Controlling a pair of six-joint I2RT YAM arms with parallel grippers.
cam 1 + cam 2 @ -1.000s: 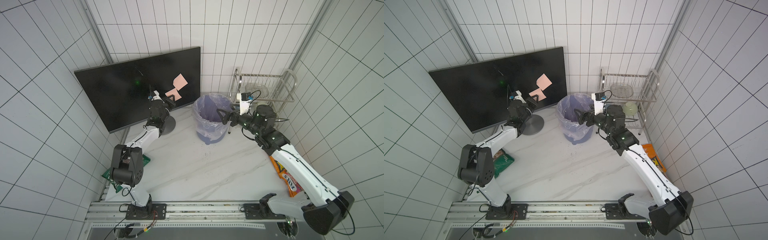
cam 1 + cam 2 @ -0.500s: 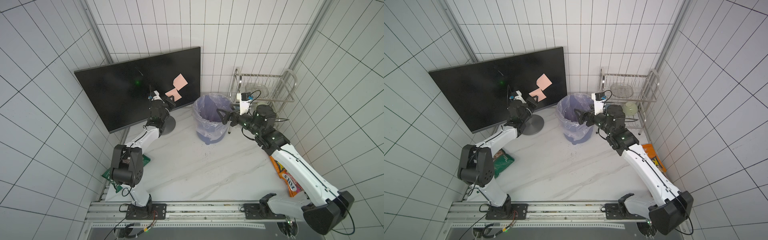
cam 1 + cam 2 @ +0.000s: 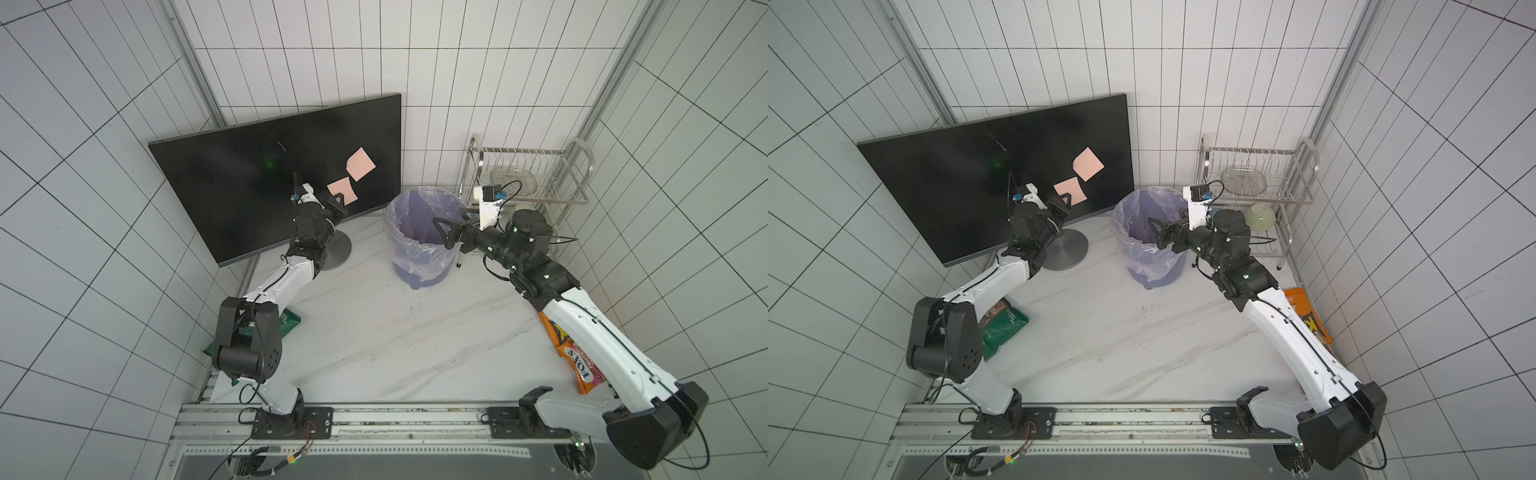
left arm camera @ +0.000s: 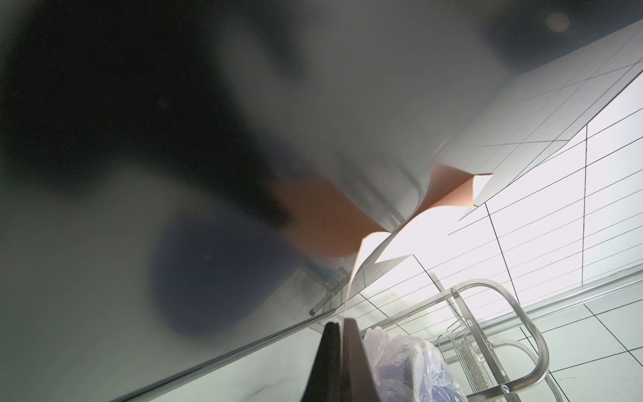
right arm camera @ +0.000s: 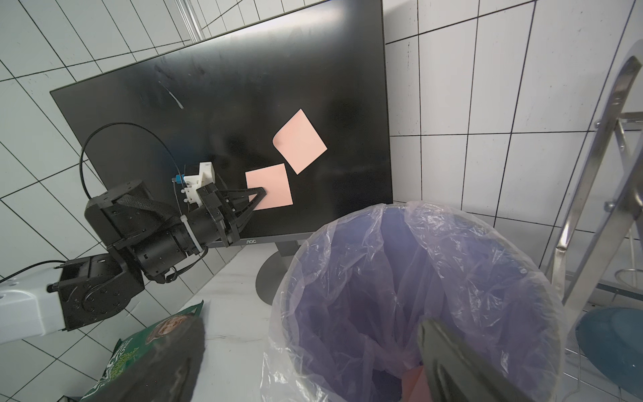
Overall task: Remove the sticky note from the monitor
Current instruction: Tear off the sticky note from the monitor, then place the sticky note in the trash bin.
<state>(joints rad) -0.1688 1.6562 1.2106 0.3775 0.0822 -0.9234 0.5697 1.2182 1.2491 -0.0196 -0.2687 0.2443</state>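
Your left gripper (image 4: 339, 325) is pinched tight on the free edge of the lower sticky note (image 5: 269, 186). In the left wrist view the paper curls up from the fingers to the glass, where the rest is stuck. That note sits low on the right part of the monitor (image 3: 249, 195), just below the upper note (image 5: 301, 141). Meanwhile your right gripper (image 3: 444, 233) hangs with jaws wide over the lined bin (image 3: 415, 266). Compared with a second ago, your left gripper has closed and shifted slightly in both top views: right arm, upper note and bin are all in the same spots.
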